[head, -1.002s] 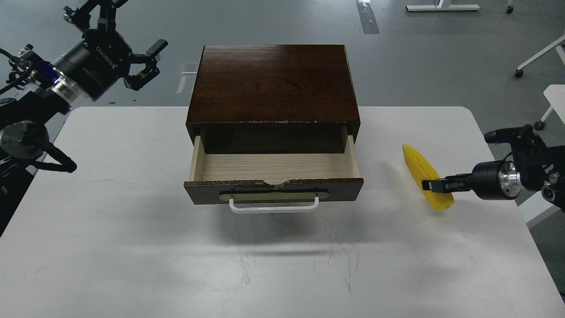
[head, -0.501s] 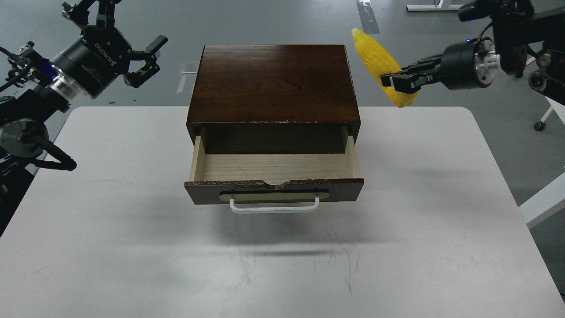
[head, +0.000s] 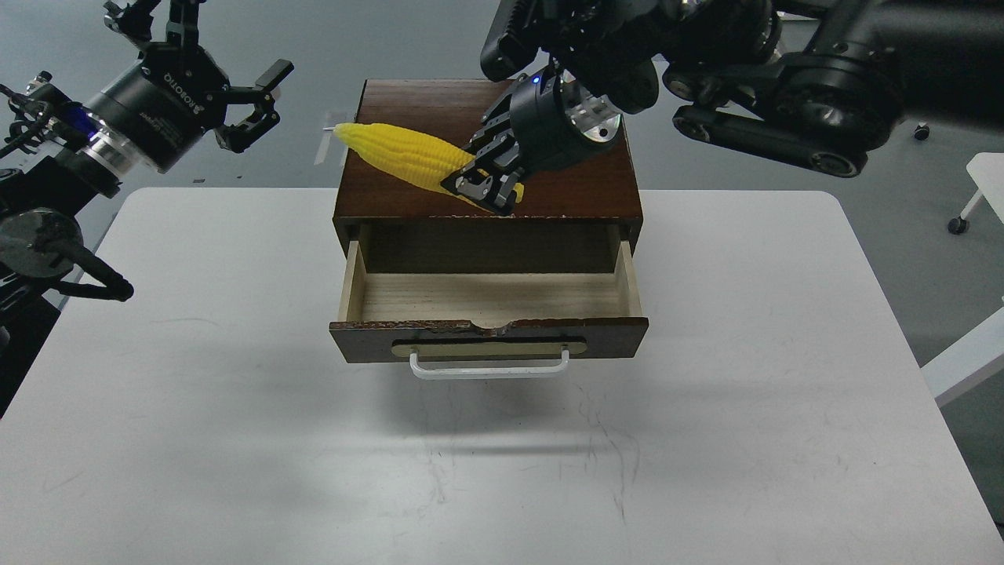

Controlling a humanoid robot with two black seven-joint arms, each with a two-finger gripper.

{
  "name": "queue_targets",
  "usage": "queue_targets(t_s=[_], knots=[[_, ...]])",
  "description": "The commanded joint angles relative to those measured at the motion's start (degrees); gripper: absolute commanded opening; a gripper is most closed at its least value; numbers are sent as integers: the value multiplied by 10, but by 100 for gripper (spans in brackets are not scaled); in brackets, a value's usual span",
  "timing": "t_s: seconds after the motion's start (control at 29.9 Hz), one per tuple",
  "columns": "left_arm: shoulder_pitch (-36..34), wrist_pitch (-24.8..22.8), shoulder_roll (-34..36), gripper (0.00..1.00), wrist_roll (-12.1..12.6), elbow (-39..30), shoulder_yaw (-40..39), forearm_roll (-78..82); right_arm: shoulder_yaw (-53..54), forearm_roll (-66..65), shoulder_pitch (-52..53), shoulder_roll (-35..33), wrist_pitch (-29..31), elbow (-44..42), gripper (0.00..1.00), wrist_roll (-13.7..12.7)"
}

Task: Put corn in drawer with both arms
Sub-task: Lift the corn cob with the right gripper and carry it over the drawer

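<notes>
Right gripper (head: pixel 488 185) clenched on the thick end of the corn (head: pixel 408 154), cob held in the air above the box (head: pixel 549 188), long axis pointing left and slightly away, tip toward the left gripper (head: pixel 243 98) (fingers spread, holding nothing, well apart). Open drawer (head: pixel 486 298) just below and nearer than the grip, empty. Half a second ago carried high to the right of the box; now swung across over its top.
</notes>
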Motion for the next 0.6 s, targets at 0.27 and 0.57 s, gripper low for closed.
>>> queue_targets(t_s=[0.27,0.57], knots=[[-1,-1,5,98,0,0,-4,1,-84,-3,3,51,-62,19,5,0],[0,-1,5,98,0,0,-4,0,-113,-3,-21,47,-63,39,7,0]])
